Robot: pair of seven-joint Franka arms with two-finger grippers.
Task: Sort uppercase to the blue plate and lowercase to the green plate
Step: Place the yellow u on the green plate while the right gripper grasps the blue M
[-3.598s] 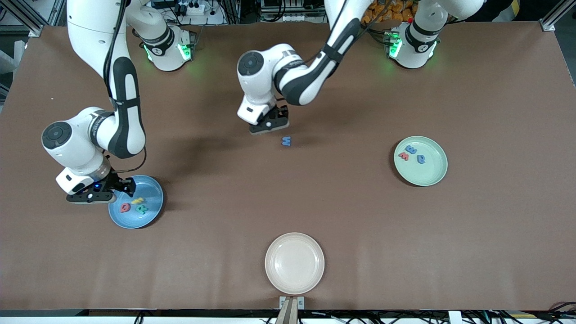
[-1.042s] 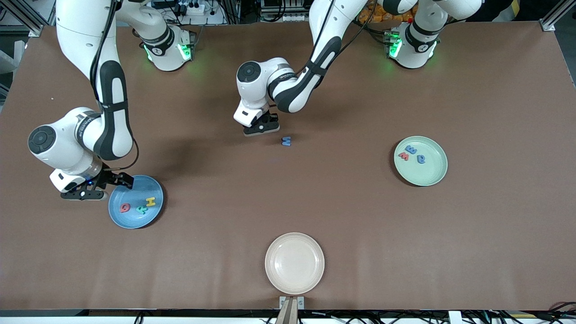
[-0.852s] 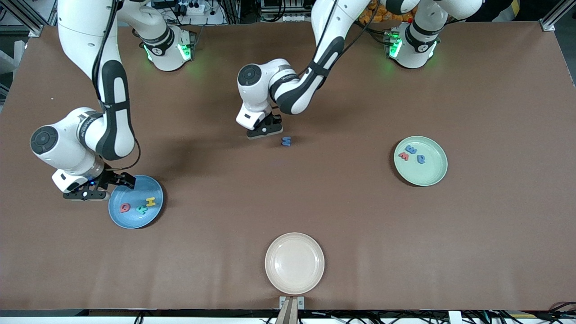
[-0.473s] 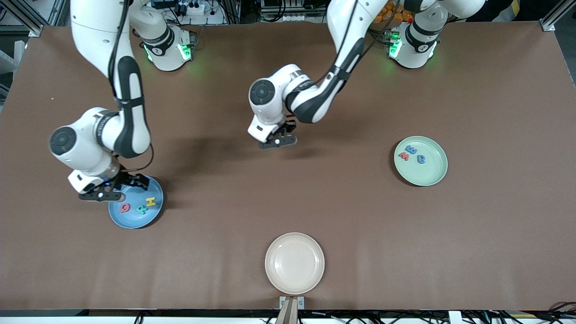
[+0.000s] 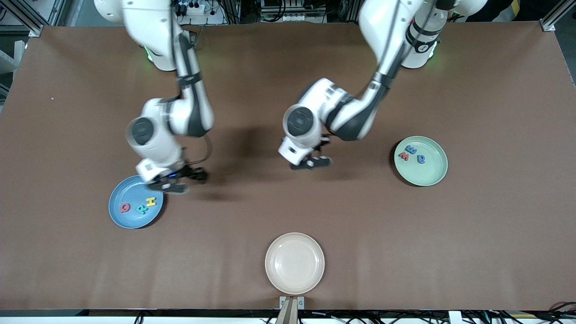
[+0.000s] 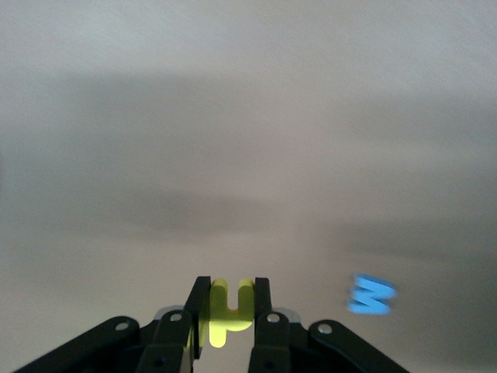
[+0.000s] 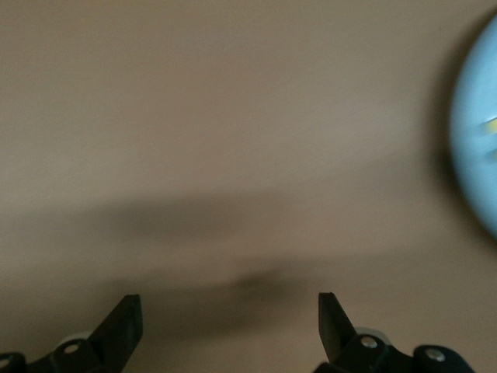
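Left tool (image 6: 225, 289): clenched on a small yellow letter (image 6: 230, 317), which stands between the jaws; it hangs over bare counter (image 5: 252, 211) in the middle of the front view, between the two sorting plates.
Blue letter (image 6: 371, 295): lies flat on the counter close to the left tool; in the front view the left arm hides it.
Right tool (image 5: 179, 181): released, empty, jaws wide, over the counter just beside the blue plate (image 5: 120, 219), toward the right arm's end of the counter.
Green plate (image 5: 429, 176): middle height of the front view, toward the left arm's end of the counter; it carries a blue m (image 5: 410, 149), a red w (image 5: 403, 156) and a round blue letter (image 5: 421, 158).
Cream plate (image 5: 294, 263): bottom centre of the front view, with nothing on it.
Risk, slip: the yellow letter is thin foam pinched at one part only; a quick swing toward the green plate could likely twist it loose.
Risk, missed drop: released too high or over the rim, the light letter may bounce out.
Risk, collision: both arms lean toward the centre; a reach for the blue letter could cross paths.
Writing: red Q (image 5: 125, 207), green R (image 5: 141, 209) and yellow H (image 5: 151, 201) read on the blue plate; no brand or label can be read.
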